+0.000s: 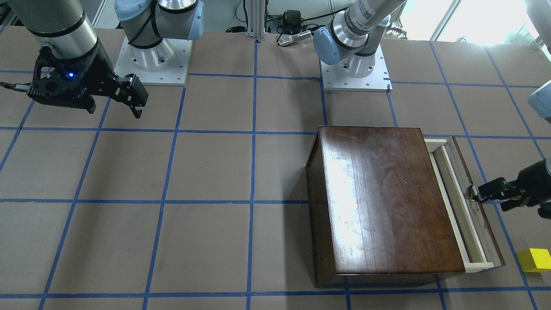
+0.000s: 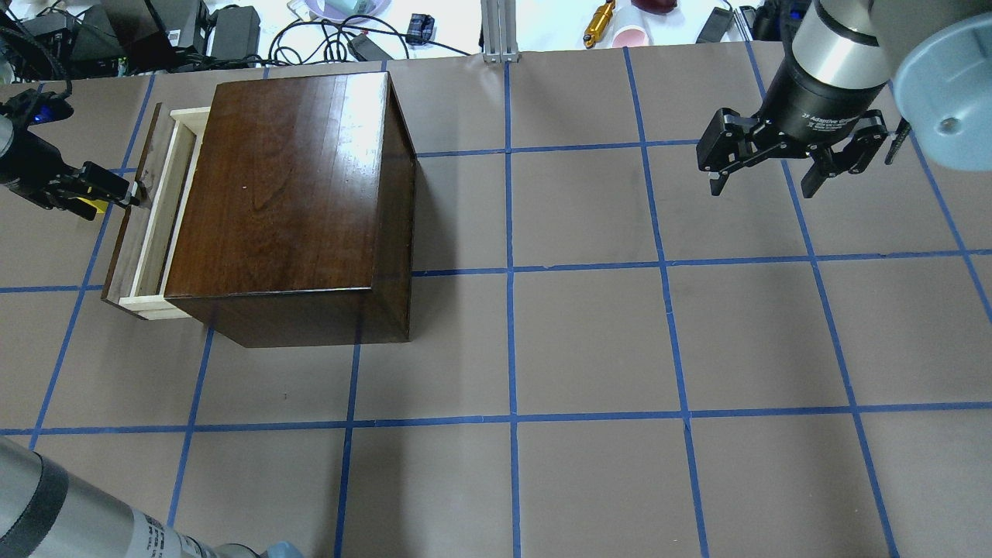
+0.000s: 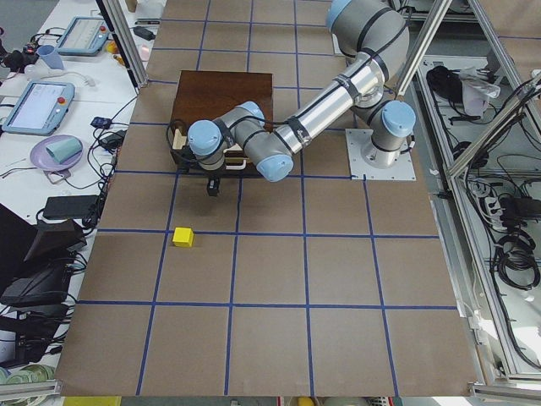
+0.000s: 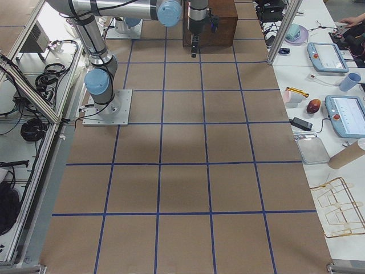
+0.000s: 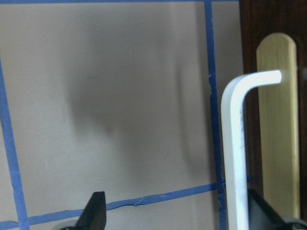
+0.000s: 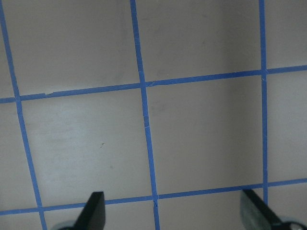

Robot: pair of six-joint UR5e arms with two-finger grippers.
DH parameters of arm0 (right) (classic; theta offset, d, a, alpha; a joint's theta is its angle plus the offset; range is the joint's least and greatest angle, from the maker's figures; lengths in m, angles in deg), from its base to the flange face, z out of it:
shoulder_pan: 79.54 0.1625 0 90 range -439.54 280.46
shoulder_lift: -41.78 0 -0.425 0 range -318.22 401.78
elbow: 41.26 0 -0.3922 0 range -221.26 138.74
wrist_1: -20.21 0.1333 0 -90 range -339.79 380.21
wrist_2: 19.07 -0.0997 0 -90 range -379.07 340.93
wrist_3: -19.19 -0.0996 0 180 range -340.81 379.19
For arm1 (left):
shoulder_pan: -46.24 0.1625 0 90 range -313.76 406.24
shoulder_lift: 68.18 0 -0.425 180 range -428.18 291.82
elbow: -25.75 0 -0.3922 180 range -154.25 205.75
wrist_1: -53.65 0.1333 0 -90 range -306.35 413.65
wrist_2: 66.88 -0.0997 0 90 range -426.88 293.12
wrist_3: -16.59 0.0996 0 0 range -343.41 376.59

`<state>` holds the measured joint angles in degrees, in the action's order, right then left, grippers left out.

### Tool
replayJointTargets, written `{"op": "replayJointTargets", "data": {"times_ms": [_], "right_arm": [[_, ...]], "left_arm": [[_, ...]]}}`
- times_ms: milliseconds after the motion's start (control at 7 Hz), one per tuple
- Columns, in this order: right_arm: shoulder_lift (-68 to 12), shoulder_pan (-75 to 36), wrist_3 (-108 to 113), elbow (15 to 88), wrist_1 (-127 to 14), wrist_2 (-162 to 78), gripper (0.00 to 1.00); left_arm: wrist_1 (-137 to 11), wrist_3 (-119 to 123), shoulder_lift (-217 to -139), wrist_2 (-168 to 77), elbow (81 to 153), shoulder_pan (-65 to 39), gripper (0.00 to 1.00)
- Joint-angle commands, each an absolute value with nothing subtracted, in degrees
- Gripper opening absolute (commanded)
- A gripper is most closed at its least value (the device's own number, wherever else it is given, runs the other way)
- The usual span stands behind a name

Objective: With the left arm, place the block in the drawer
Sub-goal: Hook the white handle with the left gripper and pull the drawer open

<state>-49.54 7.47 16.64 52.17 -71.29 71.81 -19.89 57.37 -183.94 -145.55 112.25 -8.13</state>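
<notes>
Drawer (image 1: 458, 202) sits partly out of the cabinet (image 1: 387, 198), on the cabinet's side facing the robot's left, with a narrow strip of the pale tray showing behind the dark front panel. Left gripper (image 1: 473, 193) is level with the drawer front, on the far side of it from the cabinet, at the small white handle (image 5: 235, 143). In the left wrist view the fingers (image 5: 96, 213) are spread wide. The handle stands between them, close against one finger and well clear of the other, so the jaws are apart and not clamped on it. Can't tell whether that near finger actually touches the handle. Block (image 1: 535, 259) lies on the table (image 1: 206, 168), beyond the drawer front from the cabinet and off toward the drawer's operator-side end. It is outside the drawer, apart from it, and nothing touches it. In the overhead view only a sliver of yellow shows behind the left gripper. Right gripper (image 2: 763, 186) hangs above bare table well away from the cabinet, on the opposite side from the drawer. Its fingers are spread and hold nothing.
</notes>
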Motion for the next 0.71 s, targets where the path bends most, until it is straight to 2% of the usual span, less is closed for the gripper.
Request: {"op": "replayJointTargets", "data": {"times_ms": [0,571], "right_arm": [[-49.5,7.5,16.6,52.2,-71.3,71.8,1.0],[-49.5,7.5,16.6,52.2,-71.3,71.8,1.0]], "left_arm": [[-19.7,57.5,-183.9,-145.7,112.2,-8.1,0.98],[-19.8,57.6,-183.9,-148.6,110.9,-8.0,0.98]]}}
